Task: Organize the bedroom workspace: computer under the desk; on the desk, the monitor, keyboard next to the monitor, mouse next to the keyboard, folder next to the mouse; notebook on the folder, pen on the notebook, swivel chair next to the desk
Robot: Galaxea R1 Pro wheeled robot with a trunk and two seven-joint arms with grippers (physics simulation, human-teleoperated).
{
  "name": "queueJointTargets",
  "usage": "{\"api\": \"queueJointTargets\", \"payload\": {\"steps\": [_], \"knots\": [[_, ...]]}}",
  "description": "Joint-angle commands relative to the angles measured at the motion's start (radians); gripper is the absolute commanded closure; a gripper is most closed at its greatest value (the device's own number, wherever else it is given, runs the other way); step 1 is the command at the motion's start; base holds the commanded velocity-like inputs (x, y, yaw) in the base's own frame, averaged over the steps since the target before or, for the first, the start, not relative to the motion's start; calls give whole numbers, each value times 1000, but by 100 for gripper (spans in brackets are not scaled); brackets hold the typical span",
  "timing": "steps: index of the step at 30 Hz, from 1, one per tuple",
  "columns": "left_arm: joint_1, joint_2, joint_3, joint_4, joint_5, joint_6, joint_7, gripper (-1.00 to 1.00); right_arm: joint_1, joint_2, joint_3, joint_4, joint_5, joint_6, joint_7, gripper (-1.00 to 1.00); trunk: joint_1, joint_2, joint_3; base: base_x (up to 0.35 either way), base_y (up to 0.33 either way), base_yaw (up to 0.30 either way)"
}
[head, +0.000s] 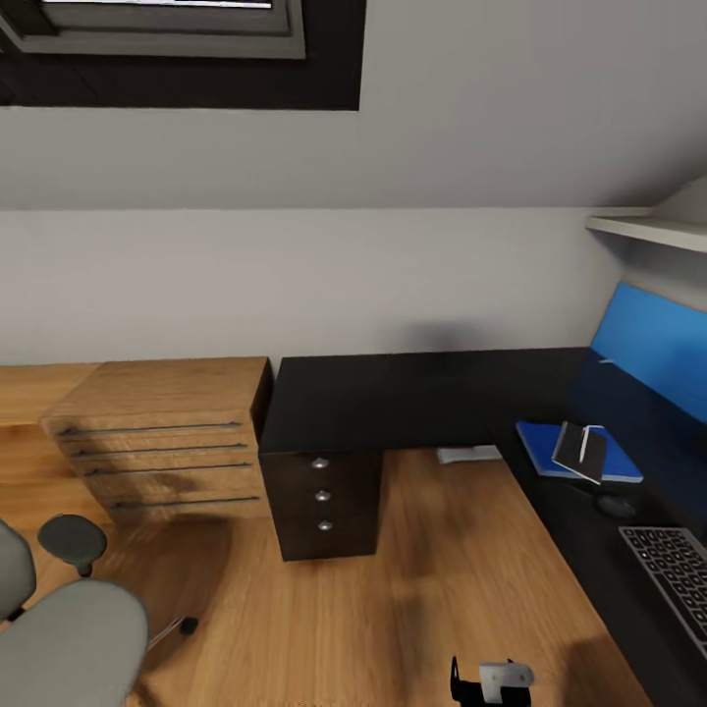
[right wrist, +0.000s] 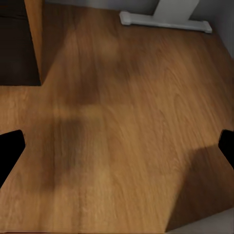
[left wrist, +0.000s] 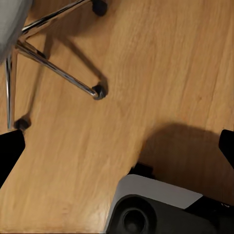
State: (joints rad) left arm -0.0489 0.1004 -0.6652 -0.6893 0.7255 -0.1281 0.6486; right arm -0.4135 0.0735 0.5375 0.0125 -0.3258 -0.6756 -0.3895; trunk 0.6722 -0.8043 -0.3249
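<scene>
The black desk (head: 393,398) runs along the wall and down the right side. On it lies the blue folder (head: 538,440), with the dark notebook (head: 572,455) on top and the white pen (head: 586,443) on the notebook. Nearer me sit the mouse (head: 616,506) and the keyboard (head: 676,577). The grey swivel chair (head: 64,638) stands at lower left, away from the desk; its chrome base (left wrist: 58,73) is below my left gripper (left wrist: 117,148), which is open and empty. My right gripper (right wrist: 117,148) hangs open over bare floor. The monitor and computer are out of view.
A light wooden drawer chest (head: 162,437) stands left of the desk, beside a dark drawer unit (head: 322,501) under the desktop. The desk's white foot (right wrist: 165,19) rests on the wooden floor. A shelf (head: 648,231) juts out at upper right. My base (left wrist: 156,207) is close to the chair.
</scene>
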Motion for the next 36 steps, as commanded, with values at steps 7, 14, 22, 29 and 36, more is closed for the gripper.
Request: {"api": "queueJointTargets", "payload": {"steps": [7, 14, 22, 29, 36], "knots": [[-2, -3, -8, -1, 12, -6, 6, -100, -1, -3, 7, 1, -5, -2, -5, -100, 0, -1, -7, -239, -206, 240], [-2, -4, -8, -1, 12, -6, 6, -100, -1, -3, 7, 1, -5, -2, -5, -100, 0, -1, -13, -259, -224, 226], [-2, -4, -8, -1, 12, -7, 6, -100, -1, -2, 7, 1, -6, -5, -5, -100, 0, -1, -16, -204, -158, 244], [-2, -4, -8, -1, 12, -7, 6, -100, -1, -2, 7, 1, -6, -8, -5, -100, 0, -1, -17, -37, -27, 259], [-2, -4, -8, -1, 12, -7, 6, -100, -1, 0, 8, 1, -6, -9, -5, -100, 0, -1, -17, -5, -4, 272]]}}
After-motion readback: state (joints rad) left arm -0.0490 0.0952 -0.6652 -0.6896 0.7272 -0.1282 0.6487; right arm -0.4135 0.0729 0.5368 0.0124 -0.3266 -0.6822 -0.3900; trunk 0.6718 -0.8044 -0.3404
